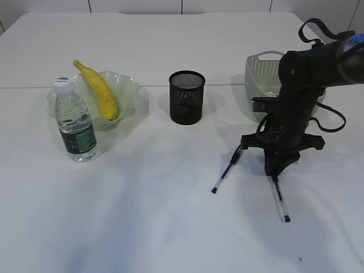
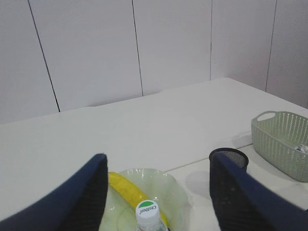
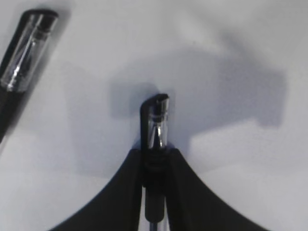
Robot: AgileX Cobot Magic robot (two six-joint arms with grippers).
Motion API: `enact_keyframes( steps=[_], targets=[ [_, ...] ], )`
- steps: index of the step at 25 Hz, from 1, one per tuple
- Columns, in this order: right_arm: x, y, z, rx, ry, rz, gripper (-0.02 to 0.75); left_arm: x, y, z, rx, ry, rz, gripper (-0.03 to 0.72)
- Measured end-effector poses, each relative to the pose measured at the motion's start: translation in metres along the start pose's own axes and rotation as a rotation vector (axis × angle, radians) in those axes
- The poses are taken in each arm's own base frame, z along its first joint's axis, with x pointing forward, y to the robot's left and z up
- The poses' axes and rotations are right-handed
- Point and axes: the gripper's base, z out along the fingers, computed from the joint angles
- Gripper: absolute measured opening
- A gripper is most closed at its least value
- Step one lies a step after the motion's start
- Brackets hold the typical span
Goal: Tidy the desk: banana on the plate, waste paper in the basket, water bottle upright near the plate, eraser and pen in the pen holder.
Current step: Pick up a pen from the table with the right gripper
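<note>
A yellow banana (image 1: 101, 91) lies in the pale green plate (image 1: 132, 86) at the left. The water bottle (image 1: 75, 122) stands upright just in front of the plate. My left gripper (image 2: 158, 163) hovers open and level, well short of the bottle cap (image 2: 147, 211) and the banana (image 2: 129, 188). The black mesh pen holder (image 1: 186, 96) stands mid-table. Two pens lie on the right. My right gripper (image 1: 277, 170) points down, shut on the right pen (image 1: 281, 202); its capped end (image 3: 157, 120) sticks out past the fingers. The other pen (image 1: 227, 167) lies free to its left. The eraser is out of view.
A green woven basket (image 1: 263, 68) stands at the back right, partly behind my right arm. In the left wrist view the basket (image 2: 281, 139) has a pale crumpled scrap (image 2: 302, 148) inside. The free pen (image 3: 21, 57) lies close to the held one.
</note>
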Motion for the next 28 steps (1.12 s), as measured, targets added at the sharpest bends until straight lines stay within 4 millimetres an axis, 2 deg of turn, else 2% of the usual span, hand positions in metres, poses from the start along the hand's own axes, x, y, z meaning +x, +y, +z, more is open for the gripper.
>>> enact_keyframes(
  steps=[8, 19, 28],
  targets=[
    [-0.003, 0.001, -0.007, -0.003, -0.002, 0.001, 0.105, 0.0, 0.0, 0.0, 0.0, 0.0, 0.0, 0.475],
    [-0.035, 0.01, -0.059, -0.04, -0.15, -0.002, 0.105, 0.0, 0.0, 0.0, 0.0, 0.0, -0.002, 0.475],
    [-0.046, 0.011, -0.095, -0.048, -0.262, -0.022, 0.105, 0.001, -0.001, 0.0, 0.012, 0.007, -0.002, 0.475]
  ],
)
